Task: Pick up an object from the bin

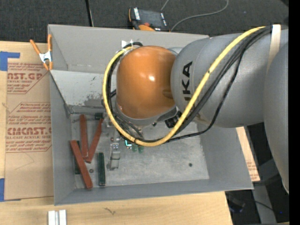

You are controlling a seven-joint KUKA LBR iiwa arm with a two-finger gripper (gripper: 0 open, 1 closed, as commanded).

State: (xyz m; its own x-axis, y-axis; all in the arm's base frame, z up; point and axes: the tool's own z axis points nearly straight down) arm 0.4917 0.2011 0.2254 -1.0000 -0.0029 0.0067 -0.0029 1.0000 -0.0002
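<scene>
The gripper, open or closed cannot be told under the orange cover, hangs just beside red-brown sticks and a green stick at the bin's left, likely light, stiff and smooth, best pinched mid-length across the width.

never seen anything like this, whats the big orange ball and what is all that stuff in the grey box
One camera looks down into a grey metal bin. The big grey shape from the right is a robot arm; the orange ball is a cover on its wrist, with a yellow cable looped round it. Its pincer hangs beneath that cover, mostly hidden, so I cannot tell whether it holds anything. At the bin's left lie a few reddish-brown sticks and dark green strips, close together. A small pale metal piece lies just right of them.
</scene>
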